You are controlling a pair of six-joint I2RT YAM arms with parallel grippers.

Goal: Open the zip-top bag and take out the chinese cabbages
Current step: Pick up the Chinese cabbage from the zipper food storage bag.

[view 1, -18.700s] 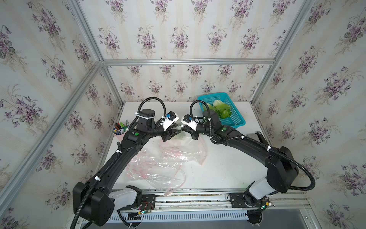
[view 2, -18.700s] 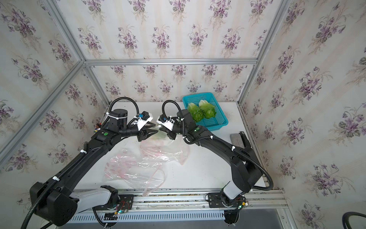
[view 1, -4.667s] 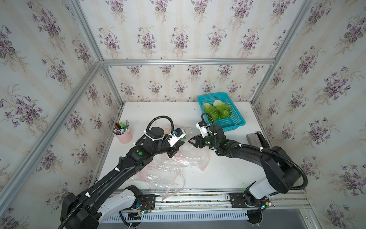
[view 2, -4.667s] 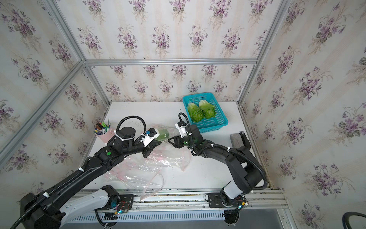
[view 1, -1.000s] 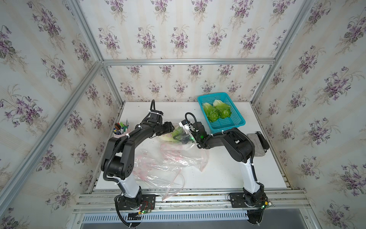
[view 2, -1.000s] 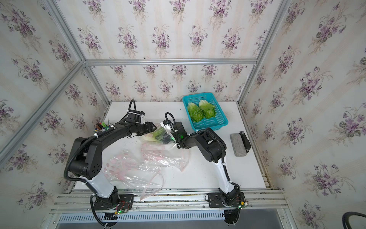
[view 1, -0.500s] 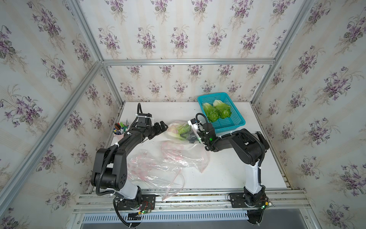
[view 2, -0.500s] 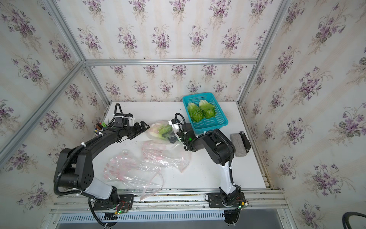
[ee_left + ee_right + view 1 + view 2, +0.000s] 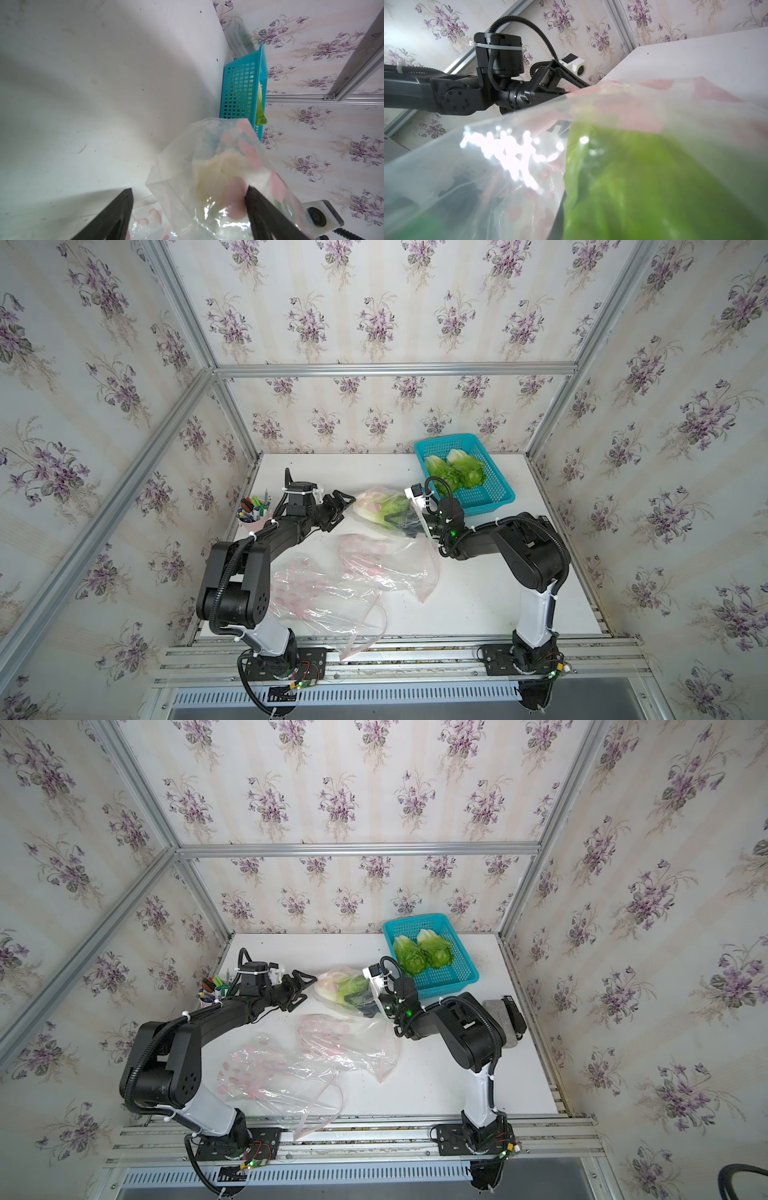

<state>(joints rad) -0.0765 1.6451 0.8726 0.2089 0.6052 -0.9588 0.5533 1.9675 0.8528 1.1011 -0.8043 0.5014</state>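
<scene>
A clear pink-dotted zip-top bag (image 9: 370, 502) (image 9: 332, 979) lies at mid table with one of the chinese cabbages (image 9: 388, 508) (image 9: 348, 986) inside. My left gripper (image 9: 343, 510) (image 9: 305, 990) (image 9: 189, 199) is open, its jaws either side of the bag's closed end (image 9: 218, 158), where the pale cabbage base (image 9: 216, 174) shows. My right gripper (image 9: 401, 520) (image 9: 361, 1000) reaches into the bag's mouth and is shut among the green leaves (image 9: 654, 176); bag film (image 9: 633, 104) covers most of that view. Two more cabbages (image 9: 442, 472) (image 9: 469, 468) lie in the teal basket (image 9: 494, 493) (image 9: 459, 969).
Two empty dotted bags (image 9: 386, 560) (image 9: 324, 597) lie crumpled on the table's near half. A pink cup of pens (image 9: 253, 510) stands at the left edge. A grey block with a black item (image 9: 498, 1019) sits by the right edge, behind my right arm.
The bag with its cabbage is still at mid table, and my right gripper has come lower. My left wrist has drawn back to the left, and its jaws have opened wider around the bag's end.
</scene>
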